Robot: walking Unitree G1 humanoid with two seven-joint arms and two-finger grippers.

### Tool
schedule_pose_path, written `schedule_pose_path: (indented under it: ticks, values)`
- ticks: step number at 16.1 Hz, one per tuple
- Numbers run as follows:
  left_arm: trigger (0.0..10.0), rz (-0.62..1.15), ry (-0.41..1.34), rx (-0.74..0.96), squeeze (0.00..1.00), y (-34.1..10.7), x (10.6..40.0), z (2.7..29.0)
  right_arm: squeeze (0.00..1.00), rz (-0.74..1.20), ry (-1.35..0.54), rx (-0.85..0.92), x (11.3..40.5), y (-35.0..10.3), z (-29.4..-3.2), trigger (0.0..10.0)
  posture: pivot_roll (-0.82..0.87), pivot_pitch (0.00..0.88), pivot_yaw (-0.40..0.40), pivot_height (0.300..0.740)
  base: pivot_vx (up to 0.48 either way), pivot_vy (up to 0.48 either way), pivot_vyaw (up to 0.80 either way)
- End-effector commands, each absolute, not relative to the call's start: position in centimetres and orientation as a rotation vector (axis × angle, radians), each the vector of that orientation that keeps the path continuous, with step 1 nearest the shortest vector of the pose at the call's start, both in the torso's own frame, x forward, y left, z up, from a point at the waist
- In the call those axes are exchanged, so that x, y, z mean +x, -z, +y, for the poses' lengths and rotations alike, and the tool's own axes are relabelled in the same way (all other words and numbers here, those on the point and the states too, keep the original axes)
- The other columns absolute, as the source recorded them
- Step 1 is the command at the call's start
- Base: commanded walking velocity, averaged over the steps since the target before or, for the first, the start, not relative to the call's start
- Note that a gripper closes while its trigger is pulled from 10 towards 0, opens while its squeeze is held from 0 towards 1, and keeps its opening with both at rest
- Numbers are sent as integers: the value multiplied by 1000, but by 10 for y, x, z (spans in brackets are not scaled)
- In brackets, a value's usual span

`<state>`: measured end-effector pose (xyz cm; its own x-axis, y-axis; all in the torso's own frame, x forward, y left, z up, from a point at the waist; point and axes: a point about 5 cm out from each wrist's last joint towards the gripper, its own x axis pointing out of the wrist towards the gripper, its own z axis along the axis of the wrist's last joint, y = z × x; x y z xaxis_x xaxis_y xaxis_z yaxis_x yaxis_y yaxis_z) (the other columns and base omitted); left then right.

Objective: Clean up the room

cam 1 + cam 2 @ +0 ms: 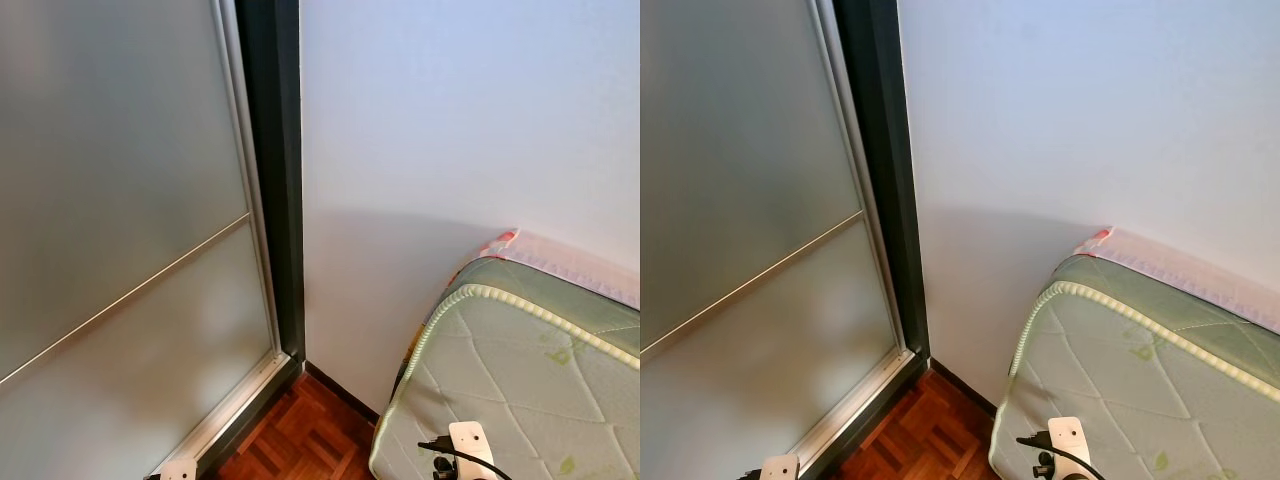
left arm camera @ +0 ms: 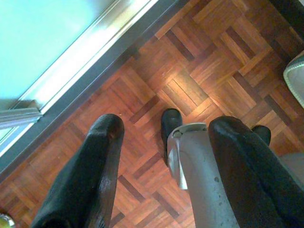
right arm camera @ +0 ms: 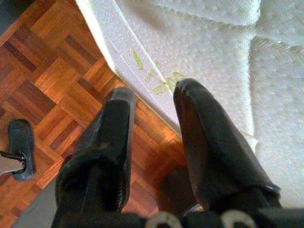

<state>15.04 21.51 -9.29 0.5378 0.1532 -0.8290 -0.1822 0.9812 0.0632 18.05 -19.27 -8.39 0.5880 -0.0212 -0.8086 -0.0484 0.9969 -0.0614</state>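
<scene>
I face a room corner with one small round item in sight on the floor. A bare quilted mattress (image 1: 520,370) with pale green piping lies at the lower right against the white wall (image 1: 450,130). My left gripper (image 2: 166,126) hangs open over the parquet floor (image 2: 190,61), nothing between its fingers (image 2: 95,161). Beyond them I see my own grey leg (image 2: 194,166) and black foot (image 2: 169,121). My right gripper (image 3: 156,92) hangs open above the mattress edge (image 3: 142,71), also holding nothing.
A frosted glass sliding door (image 1: 120,250) in a dark frame (image 1: 275,170) fills the left side, its metal track (image 2: 90,52) running along the floor. A narrow strip of parquet (image 1: 300,440) lies between door and mattress. A pink-edged cloth (image 1: 560,260) lines the mattress's far side.
</scene>
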Motion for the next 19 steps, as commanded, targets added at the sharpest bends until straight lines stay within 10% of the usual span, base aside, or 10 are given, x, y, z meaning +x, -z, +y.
schedule_pose_path:
  ticks: [1,19]
  values:
    - [10000,860,-54,-33,0,66,218,185,0,869,67,120,202,72,-197,10000,-131,0,6,740,0,0,0]
    - [10000,882,-76,-21,0,69,211,190,0,864,87,176,200,73,-200,10000,-125,0,30,740,0,0,0]
